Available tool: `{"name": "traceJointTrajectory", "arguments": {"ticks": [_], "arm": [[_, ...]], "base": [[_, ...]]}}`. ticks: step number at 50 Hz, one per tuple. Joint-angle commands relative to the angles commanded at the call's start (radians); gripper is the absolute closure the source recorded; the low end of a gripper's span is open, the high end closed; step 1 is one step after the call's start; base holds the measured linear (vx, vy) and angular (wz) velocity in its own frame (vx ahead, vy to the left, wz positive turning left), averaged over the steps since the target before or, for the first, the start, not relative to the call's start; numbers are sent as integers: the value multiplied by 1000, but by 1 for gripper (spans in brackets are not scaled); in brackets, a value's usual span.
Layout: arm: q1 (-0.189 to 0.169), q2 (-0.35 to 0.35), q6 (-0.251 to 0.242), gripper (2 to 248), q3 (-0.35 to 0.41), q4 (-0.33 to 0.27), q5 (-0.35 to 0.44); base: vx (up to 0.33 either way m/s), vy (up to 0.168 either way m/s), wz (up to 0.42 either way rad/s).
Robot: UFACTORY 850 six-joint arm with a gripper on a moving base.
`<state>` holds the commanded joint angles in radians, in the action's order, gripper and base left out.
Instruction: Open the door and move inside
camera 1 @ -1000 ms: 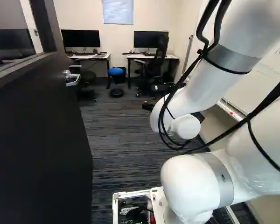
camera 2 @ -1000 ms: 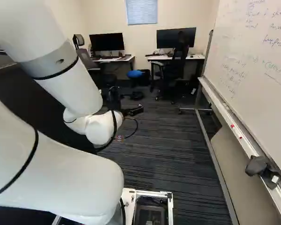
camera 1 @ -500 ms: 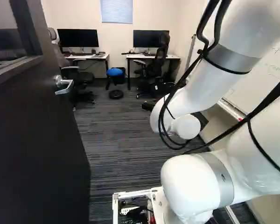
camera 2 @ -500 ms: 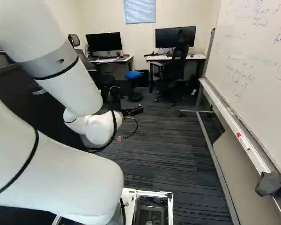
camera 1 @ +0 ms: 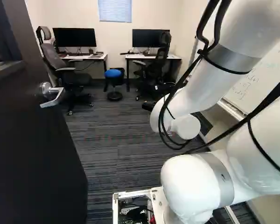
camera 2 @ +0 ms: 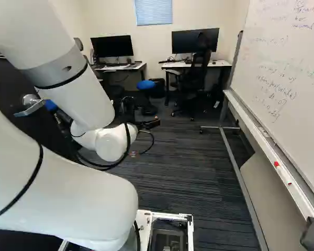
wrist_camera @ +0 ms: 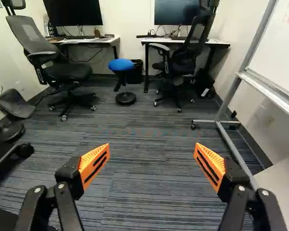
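Your base (camera 2: 172, 215) has rolled forward; claw (camera 2: 141, 124) wide, striped carpet (wrist_camera: 149, 178) ahead, door (camera 1: 28, 149) left, whiteboard (camera 2: 282, 68) right, desks (camera 2: 199, 64) far.

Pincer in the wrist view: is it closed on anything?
No, the pincer stands open, its orange pads wide apart with only carpet showing between them.

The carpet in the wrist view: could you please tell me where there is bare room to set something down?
Bare carpet lies beyond and below the open claw, bordered by the grey-backed chair, blue stool and whiteboard stand. It is crowded by the desks, with another chair and a bin.
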<state>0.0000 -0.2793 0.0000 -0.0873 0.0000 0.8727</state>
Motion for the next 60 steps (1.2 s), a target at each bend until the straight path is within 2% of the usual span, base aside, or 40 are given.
{"name": "traceJointTrajectory", "arguments": {"ticks": [60], "arm": [[0, 0, 0, 3, 0, 0, 0]], "base": [[195, -8, 2]]}}
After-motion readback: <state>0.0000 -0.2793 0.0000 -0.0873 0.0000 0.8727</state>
